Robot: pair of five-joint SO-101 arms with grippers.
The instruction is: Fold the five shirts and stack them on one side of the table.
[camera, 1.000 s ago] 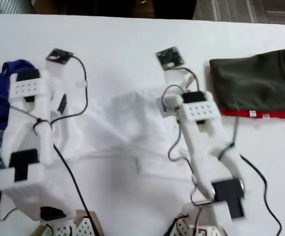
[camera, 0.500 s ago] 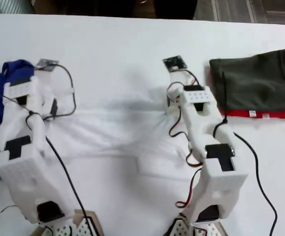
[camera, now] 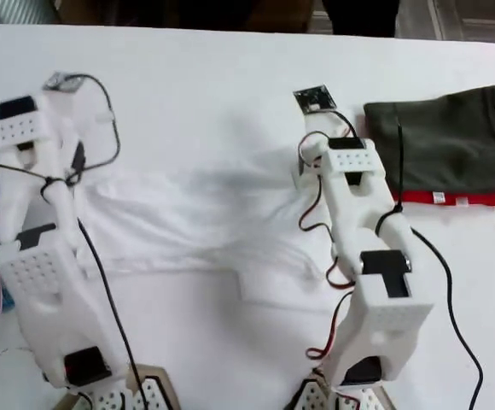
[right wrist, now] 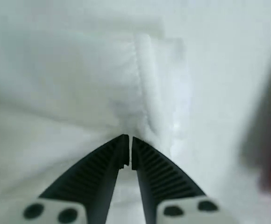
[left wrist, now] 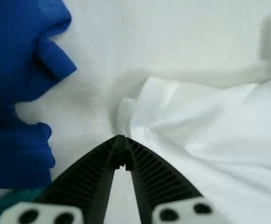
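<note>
While you had both arms stretched out over the desk (camera: 230,77), the white shirt (camera: 196,222) lay between them with its long axis running side to side, from one arm to the other. Your left end effector (left wrist: 123,151) was clenched, its tips meeting at the shirt's left corner, where a raised fold of cloth ran right into them; I judged it was grasping that corner, though the pinch itself was hard to make out. Your right end effector (right wrist: 128,149) was clenched on the shirt as well, the fabric bunching into wrinkles at its tips. Both grips sat at the shirt's far edge, so nearly all the cloth lay back from the end effectors, toward the arm bases. That was the relation your coming move turned on. Any fold of that edge would likely have to travel back toward the bases, across the short axis, with both ends kept level. The stack, a dark olive shirt (camera: 439,141) folded on top of a red shirt (camera: 452,196), lay on the right side of the desk, just beside your right arm and well apart from your left. So the right arm was the nearer one for the final placing. A blue shirt (left wrist: 18,70) lay crumpled near your left end effector, apart from the white cloth.
</note>
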